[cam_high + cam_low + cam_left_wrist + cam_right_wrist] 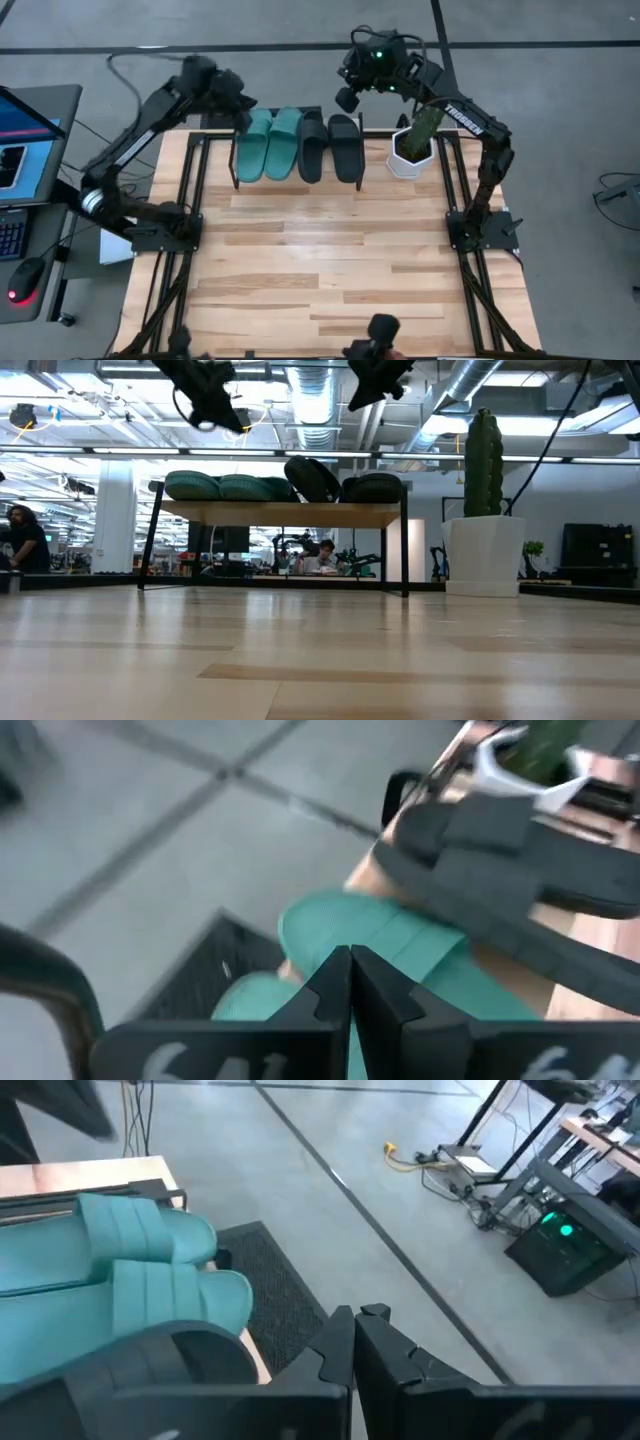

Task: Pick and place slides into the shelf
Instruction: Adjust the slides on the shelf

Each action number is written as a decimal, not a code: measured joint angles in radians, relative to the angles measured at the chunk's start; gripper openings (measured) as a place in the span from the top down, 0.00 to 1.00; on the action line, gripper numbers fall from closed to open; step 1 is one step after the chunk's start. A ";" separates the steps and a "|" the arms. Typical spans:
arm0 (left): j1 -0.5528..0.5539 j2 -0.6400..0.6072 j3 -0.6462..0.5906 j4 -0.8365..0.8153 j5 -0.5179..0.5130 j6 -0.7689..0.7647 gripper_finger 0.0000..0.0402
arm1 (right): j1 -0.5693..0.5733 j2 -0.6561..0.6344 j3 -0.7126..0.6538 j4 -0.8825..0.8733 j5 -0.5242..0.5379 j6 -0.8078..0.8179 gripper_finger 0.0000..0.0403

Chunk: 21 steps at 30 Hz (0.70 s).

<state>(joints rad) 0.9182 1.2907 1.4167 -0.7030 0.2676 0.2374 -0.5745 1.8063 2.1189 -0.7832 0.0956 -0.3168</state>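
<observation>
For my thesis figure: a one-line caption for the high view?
Teal slides and black slides rest on the shelf; left gripper and right gripper hover above.

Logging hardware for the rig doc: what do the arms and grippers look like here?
Both arms are dark, near-black jointed links. The right arm bears white TROSSEN lettering, and a green light glows near its wrist. A dark cable trails off behind the left arm. The left gripper and right gripper have dark angular notched fingers; white markings show on the left gripper's body.
</observation>
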 joint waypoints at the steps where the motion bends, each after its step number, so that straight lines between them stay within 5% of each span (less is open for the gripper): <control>1: 0.015 0.038 0.032 -0.039 0.000 -0.024 1.00 | -0.007 -0.004 0.000 -0.011 -0.002 -0.005 1.00; 8: 0.038 0.240 0.343 -0.295 0.016 0.011 1.00 | -0.045 -0.004 -0.001 -0.056 -0.003 -0.037 1.00; 15: 0.039 0.415 0.652 -0.502 0.022 -0.038 1.00 | -0.094 -0.008 -0.001 -0.248 -0.013 0.102 1.00; 21: 0.039 0.561 0.786 -0.655 0.016 0.033 1.00 | -0.093 -0.008 -0.001 -0.406 -0.017 0.108 1.00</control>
<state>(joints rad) 0.9569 1.8520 2.2029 -1.3582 0.2835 0.2709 -0.6671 1.7985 2.1178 -1.1895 0.0790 -0.2092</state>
